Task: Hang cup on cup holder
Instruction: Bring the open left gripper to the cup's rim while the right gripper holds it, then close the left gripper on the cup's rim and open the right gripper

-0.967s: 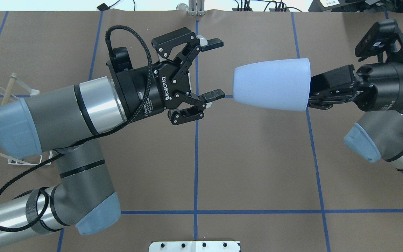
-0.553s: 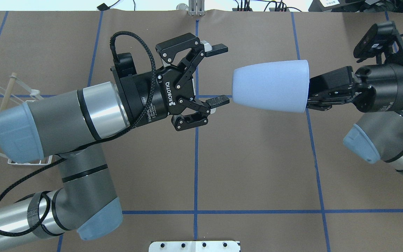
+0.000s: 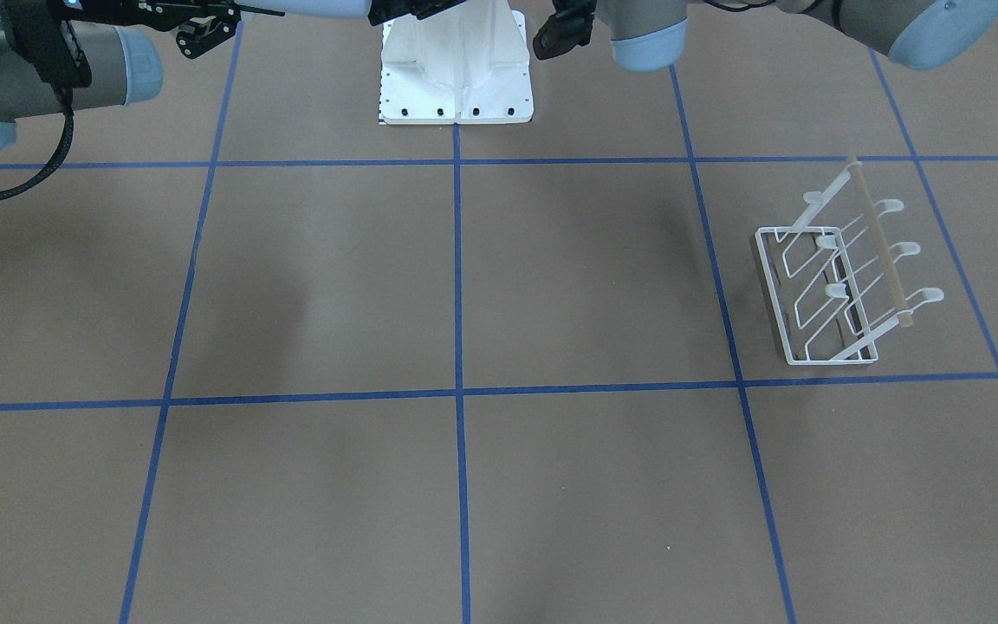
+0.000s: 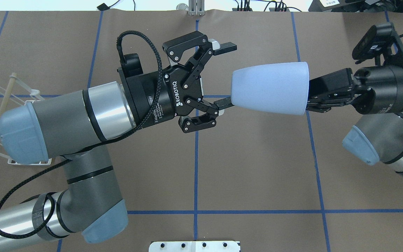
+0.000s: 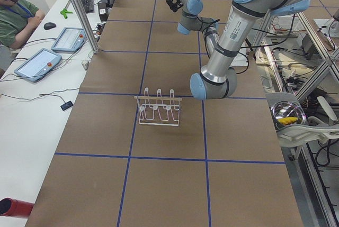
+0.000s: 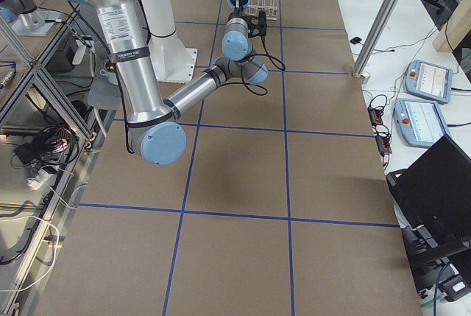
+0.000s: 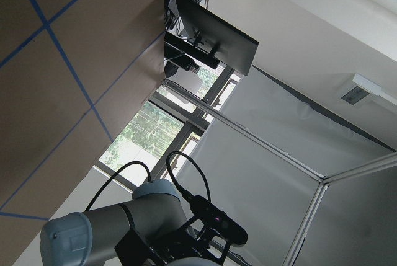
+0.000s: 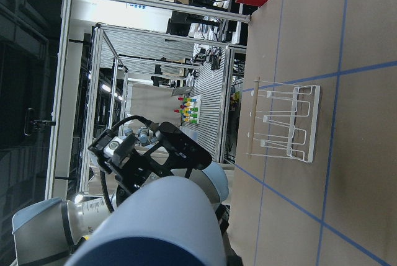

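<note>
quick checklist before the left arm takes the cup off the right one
1. Grip of right gripper on the cup at its wide end: ok.
2. Jaws of left gripper open: ok.
3. Narrow end of cup well between the left jaws: not ok, only level with the fingertips.
4. Lower fingertip clear of the cup: cannot tell, they overlap in the overhead view.
5. Upright cup holder, prongs free: ok.

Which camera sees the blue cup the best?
The overhead view: the whole cup shows lying sideways, its wide end held by the right gripper. The right wrist view catches only part of it, very close. The front and left wrist views miss it, and the side views are too far to tell.
</note>
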You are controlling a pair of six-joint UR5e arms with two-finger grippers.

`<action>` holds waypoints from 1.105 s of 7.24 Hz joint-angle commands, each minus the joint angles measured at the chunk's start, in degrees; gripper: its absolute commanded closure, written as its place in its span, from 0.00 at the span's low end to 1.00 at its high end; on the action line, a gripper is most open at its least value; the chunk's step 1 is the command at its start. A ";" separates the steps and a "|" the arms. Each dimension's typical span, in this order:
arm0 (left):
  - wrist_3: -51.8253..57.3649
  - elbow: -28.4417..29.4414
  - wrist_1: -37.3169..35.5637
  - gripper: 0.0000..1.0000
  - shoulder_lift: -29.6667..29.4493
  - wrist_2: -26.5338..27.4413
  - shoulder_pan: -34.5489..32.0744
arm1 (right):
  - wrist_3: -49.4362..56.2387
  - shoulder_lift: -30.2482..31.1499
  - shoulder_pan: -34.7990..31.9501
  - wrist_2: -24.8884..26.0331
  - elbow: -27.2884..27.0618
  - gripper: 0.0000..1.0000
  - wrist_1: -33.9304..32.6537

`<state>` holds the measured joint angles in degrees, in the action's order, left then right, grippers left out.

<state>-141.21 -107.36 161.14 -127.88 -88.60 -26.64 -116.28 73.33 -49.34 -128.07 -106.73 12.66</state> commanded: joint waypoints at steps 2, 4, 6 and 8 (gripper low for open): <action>-0.03 0.22 -0.03 0.02 -0.35 0.01 0.62 | 0.00 -0.03 0.21 0.10 -0.14 1.00 0.00; 0.06 0.04 0.14 0.03 -0.35 0.01 0.98 | 0.00 -0.03 0.29 0.62 -0.05 1.00 0.00; 0.06 -0.22 0.32 0.03 -0.35 0.10 0.98 | 0.00 -0.03 0.29 0.71 0.12 1.00 0.00; -0.03 -0.31 0.40 0.13 -0.44 0.10 1.07 | 0.00 -0.03 0.29 0.71 0.04 1.00 0.00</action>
<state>-141.17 -107.61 161.46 -128.28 -88.52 -25.60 -116.28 73.30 -49.05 -127.37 -106.64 12.66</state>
